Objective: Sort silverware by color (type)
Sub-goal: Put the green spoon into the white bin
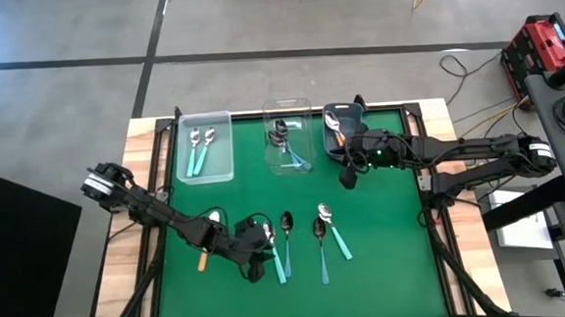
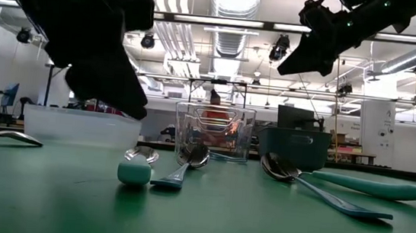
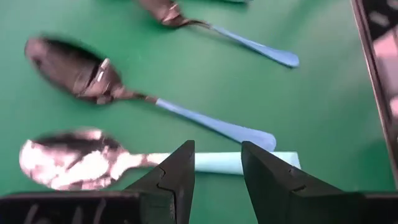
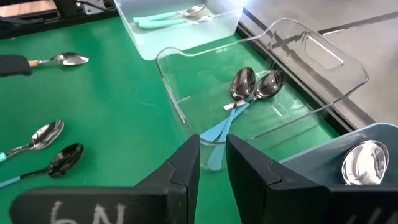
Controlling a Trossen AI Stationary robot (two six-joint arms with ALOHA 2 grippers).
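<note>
Mint-handled silver spoon [image 3: 93, 163] at table's 7 o'clock; my left gripper [image 3: 217, 180] spread above its handle; risk: nudging neighbouring blue-handled spoon [image 3: 124, 93].

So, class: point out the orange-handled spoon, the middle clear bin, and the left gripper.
orange-handled spoon [image 1: 202, 261], high view, on its orange handle.
middle clear bin [image 1: 302, 103], high view, on its far rim.
left gripper [image 3: 217, 163], left wrist view, midway between its open fingertips, above a mint handle.

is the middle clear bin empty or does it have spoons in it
Not empty. The middle clear bin holds two blue-handled spoons, bowls side by side and handles crossing, seen in the right wrist and high views.
</note>
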